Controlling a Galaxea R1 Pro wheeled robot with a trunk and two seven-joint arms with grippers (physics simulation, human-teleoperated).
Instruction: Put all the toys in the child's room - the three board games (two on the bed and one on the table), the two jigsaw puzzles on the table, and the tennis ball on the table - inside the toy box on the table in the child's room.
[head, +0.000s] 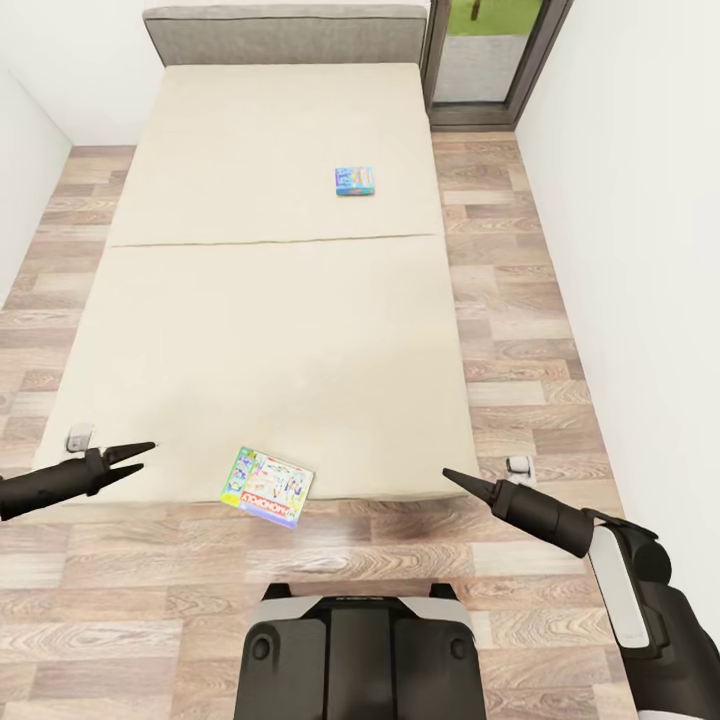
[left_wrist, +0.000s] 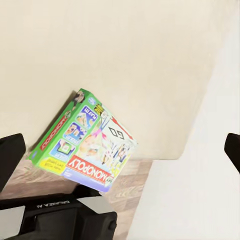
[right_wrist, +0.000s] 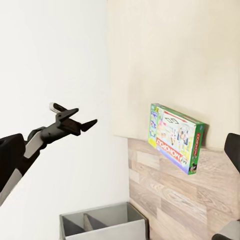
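Overhanging the near edge of the bed (head: 270, 330), the Monopoly board game (head: 268, 486) lies partly on the cream mattress and partly out over the wood-plank floor (head: 500, 330), directly ahead of the robot's base (head: 355, 655); the wrist views show it tipped, one end poking past the mattress edge. A second, smaller blue board game (head: 355, 181) sits well up the bed, near the right side and short of the grey headboard (head: 285, 35). Judging by this, the step in hand is collecting the bed's two games, starting with the nearer one. The next move likely calls for bringing an arm in over the box and closing on its free edge, with care not to nudge it off onto the floor. The left gripper (head: 148, 455) hangs just left of the box, its fingers wide open and holding nothing. The right gripper (head: 450, 476) hangs to the box's right, above the bed's corner, its fingers drawn to a point and empty; in the right wrist view the fingers appear set apart, so I cannot tell how far open it is.
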